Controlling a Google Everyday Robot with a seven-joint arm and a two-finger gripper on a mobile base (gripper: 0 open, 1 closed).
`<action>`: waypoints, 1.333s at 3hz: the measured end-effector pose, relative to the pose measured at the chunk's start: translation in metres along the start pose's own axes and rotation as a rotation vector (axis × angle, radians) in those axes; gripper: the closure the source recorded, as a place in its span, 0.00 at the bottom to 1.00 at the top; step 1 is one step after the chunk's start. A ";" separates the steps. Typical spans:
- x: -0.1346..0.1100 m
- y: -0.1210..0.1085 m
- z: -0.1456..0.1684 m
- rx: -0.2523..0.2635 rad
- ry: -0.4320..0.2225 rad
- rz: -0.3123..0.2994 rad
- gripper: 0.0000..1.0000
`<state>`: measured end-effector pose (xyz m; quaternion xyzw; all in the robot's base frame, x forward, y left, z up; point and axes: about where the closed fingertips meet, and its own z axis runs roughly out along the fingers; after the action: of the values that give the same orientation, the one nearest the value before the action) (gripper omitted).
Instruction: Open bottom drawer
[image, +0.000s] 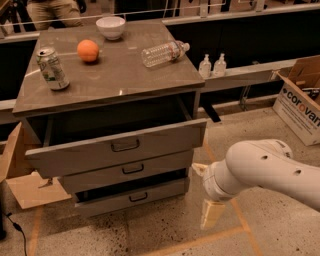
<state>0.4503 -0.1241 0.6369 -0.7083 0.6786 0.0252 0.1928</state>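
Note:
The grey cabinet has three drawers. The bottom drawer (100, 204) has the slimmest front and a small dark loop handle (138, 197). It stands out a little, with a dark gap above it. The tall top drawer (117, 148) is pulled well out, and the middle drawer (125, 170) is out slightly. My gripper (205, 192) hangs low over the floor, just right of the cabinet's lower right corner and apart from it. Its cream fingers (211, 215) are spread open and hold nothing. The white arm (270, 167) reaches in from the right.
On the cabinet top (115, 75) stand a soda can (51, 68), an orange (88, 50), a white bowl (111, 27) and a lying plastic bottle (163, 52). There is a cardboard box (300, 100) at the right and flat cardboard (27, 190) on the floor at the left.

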 end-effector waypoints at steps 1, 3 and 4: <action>0.000 0.000 0.000 0.000 0.000 0.000 0.00; 0.036 -0.023 0.084 0.045 -0.008 0.117 0.00; 0.058 -0.047 0.140 0.113 0.008 0.140 0.00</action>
<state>0.5324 -0.1361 0.5021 -0.6472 0.7275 -0.0023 0.2276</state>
